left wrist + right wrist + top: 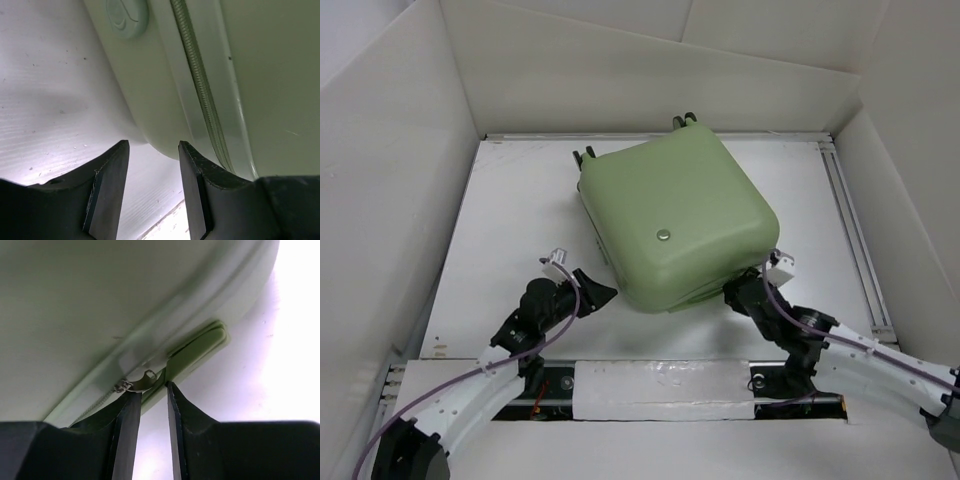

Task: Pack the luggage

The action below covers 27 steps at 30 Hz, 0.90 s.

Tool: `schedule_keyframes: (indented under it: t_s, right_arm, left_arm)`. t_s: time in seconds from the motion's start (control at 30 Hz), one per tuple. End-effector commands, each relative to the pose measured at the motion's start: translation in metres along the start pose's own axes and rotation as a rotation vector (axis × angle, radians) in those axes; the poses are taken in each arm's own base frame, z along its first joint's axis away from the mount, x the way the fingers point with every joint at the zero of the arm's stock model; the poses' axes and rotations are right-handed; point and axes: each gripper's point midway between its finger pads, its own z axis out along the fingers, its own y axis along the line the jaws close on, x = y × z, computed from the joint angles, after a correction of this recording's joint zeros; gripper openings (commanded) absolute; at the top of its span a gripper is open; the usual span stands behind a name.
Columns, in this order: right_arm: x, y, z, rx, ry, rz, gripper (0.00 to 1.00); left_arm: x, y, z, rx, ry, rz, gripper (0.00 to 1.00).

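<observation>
The luggage (670, 215), a pale green hard-shell suitcase, lies shut on the white table, wheels (585, 155) toward the back. My left gripper (598, 292) stands open at its near left corner. In the left wrist view the left gripper (152, 146) holds nothing, and the shell (150, 90) with its zipper line (200, 85) is just ahead. My right gripper (735, 292) is at the near right corner. In the right wrist view the right gripper (152, 389) is narrowly open, its tips touching the metal zipper slider (142, 382) and green pull tab (197, 352). The pull tab and table show between its fingers.
White walls enclose the table on three sides. An aluminium rail (850, 220) runs along the right edge. A white taped strip (665, 385) lies between the arm bases at the front. A round green foot (125, 17) sticks out of the suitcase side.
</observation>
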Motion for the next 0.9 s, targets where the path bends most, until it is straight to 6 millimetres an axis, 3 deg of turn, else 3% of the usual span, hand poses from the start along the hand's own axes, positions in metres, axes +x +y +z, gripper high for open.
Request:
schedule_keyframes:
  t_s: [0.0, 0.07, 0.13, 0.3, 0.37, 0.43, 0.47, 0.87]
  right_arm:
    - [-0.026, 0.065, 0.003, -0.144, -0.045, 0.003, 0.33]
    - [-0.022, 0.076, 0.014, -0.136, -0.033, -0.071, 0.33]
    - [-0.026, 0.093, 0.017, -0.159, -0.036, -0.097, 0.33]
    - [-0.029, 0.091, 0.026, -0.116, -0.05, -0.181, 0.36]
    - [-0.024, 0.076, 0.029, -0.083, -0.057, -0.196, 0.38]
    - [-0.03, 0.079, 0.026, -0.127, -0.091, -0.194, 0.38]
    - [-0.026, 0.069, 0.028, -0.118, -0.101, -0.209, 0.38]
    - [-0.053, 0.082, 0.008, -0.295, -0.261, -0.277, 0.35]
  left_arm:
    - [-0.018, -0.026, 0.006, 0.089, -0.048, 0.017, 0.4]
    - [-0.018, -0.021, 0.01, 0.063, -0.04, 0.011, 0.4]
    - [-0.027, -0.034, 0.01, 0.094, -0.062, 0.02, 0.4]
    - [-0.033, -0.039, 0.01, 0.097, -0.079, 0.031, 0.4]
    - [-0.033, -0.039, 0.01, 0.097, -0.079, 0.031, 0.4]
    - [-0.033, -0.039, 0.01, 0.097, -0.079, 0.031, 0.39]
    - [-0.033, -0.039, 0.01, 0.097, -0.079, 0.031, 0.39]
    - [-0.043, -0.034, 0.004, 0.058, -0.133, 0.065, 0.35]
